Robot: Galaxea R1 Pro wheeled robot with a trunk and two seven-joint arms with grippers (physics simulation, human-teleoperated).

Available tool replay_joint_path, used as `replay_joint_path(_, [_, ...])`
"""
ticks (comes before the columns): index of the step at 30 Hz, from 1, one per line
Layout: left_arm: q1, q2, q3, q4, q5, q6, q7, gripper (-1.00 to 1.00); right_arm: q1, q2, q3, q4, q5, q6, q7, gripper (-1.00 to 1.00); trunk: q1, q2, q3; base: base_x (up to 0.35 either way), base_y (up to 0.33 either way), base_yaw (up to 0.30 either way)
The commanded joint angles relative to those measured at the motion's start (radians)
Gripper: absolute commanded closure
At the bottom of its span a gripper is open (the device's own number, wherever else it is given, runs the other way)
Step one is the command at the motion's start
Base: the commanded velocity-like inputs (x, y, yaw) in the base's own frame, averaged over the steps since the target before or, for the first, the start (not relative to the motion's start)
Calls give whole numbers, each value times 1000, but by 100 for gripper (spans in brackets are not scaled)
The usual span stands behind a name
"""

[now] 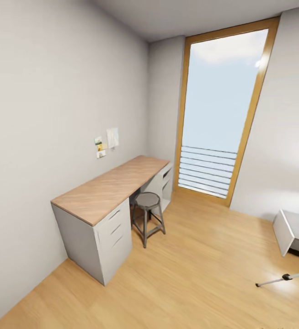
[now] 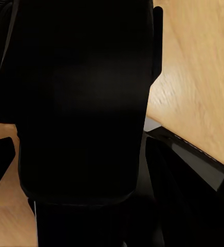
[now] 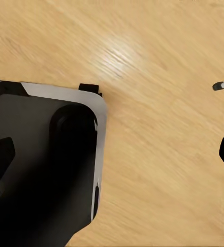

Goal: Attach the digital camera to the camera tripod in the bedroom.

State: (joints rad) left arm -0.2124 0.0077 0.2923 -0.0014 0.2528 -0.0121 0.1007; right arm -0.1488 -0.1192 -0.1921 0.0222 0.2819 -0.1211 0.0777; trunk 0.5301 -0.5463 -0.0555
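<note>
We face a desk (image 1: 108, 187) and stool (image 1: 147, 201), the camera tripod (image 1: 284, 277) leg edging in beside the nightstand (image 1: 292, 230); the digital camera's whereabouts and both grippers' grip: we cannot tell.

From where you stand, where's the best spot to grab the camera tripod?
Probably take the camera tripod by its slim silver leg, beside the black joint, with the claw closing across the narrow tube from above. The leg slants low over the floor, leaving its upper side open.
</note>
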Motion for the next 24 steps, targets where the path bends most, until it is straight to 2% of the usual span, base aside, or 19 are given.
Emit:
replay_joint_path(1, [-1,0,-2,0,10,-1,1,100,-2,0,-8,2,8,-5,2,-100,1,-2,-2,260,266,-296])
replay_joint_path(12, [-1,-1,-3,0,10,-2,1,100,-2,0,-6,2,11,-5,2,-100,1,-2,-2,270,221,-297])
replay_joint_path(18, [-1,-1,-3,0,9,-2,1,100,-2,0,-5,2,11,-5,2,-100,1,-2,-2,254,70,-297])
replay_joint_path(24, [0,-2,-3,0,7,-2,1,100,-2,0,-6,2,11,-5,2,-100,1,-2,-2,92,18,-297])
